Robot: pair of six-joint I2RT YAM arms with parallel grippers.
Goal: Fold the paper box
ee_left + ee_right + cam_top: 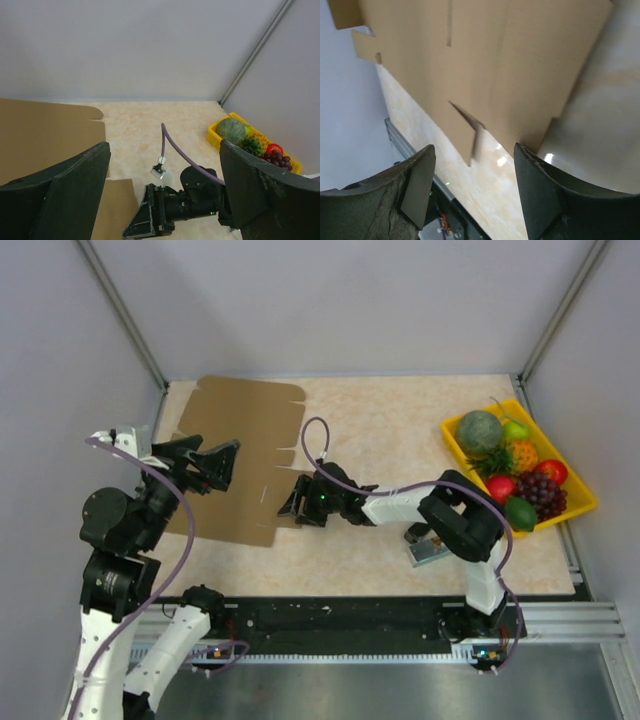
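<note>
**A:** Top external view. The paper box (240,455) lies flat and unfolded on the left-back part of the table (400,440). It is well apart from the yellow fruit tray (580,502) at the right.

**B:** Claws?

**A:** The left gripper (215,465) hangs over the sheet's left portion, fingers spread wide, nothing between them. The right gripper (297,502) sits low at the sheet's near right edge, fingers apart. In the right wrist view a small tab (467,132) lies ahead between the two fingers, not pinched as far as I can tell.

**B:** How will it handle?

**A:** My judgement: thin brown cardboard, light, stiff across the panels, bending willingly only along the creases. It has a smooth face on a glossy top, so it will likely slide when pushed. Edges and tabs would crush or tear if nipped hard.

**B:** Where to take hold?

**A:** An outer flap near its free edge, close beside a crease, then lift. The other claw presses the middle panel down so the sheet doesn't skate. Avoid the small tab's tip. It looks slightly raised, casts a shadow, and would bend easily.
</note>
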